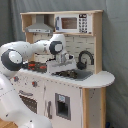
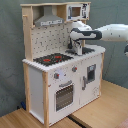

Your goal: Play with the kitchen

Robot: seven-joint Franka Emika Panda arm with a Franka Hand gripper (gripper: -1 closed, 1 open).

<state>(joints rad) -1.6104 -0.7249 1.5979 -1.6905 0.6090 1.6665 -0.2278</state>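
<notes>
The kitchen (image 1: 70, 95) (image 2: 45, 80) is a tall white and light-wood toy, seen in both exterior views. It has a black-red stovetop (image 1: 36, 65) (image 2: 52, 59), an oven door (image 2: 64, 95), a grey sink (image 1: 74, 74), a curved black faucet (image 1: 84, 59), a patterned back (image 2: 50, 37), a hood (image 1: 40, 25) (image 2: 50, 20) and a microwave (image 1: 70, 23) (image 2: 76, 11). My gripper (image 1: 65, 61) (image 2: 77, 49) hangs over the left part of the sink, just left of the faucet in the first exterior view. In the second exterior view my arm hides the faucet.
The white arm (image 1: 20, 55) comes in from the first exterior view's left and crosses above the stovetop. A grey curtain (image 1: 115, 45) hangs behind the kitchen. The kitchen stands on a wooden table (image 2: 105, 105), whose top extends to the second exterior view's right.
</notes>
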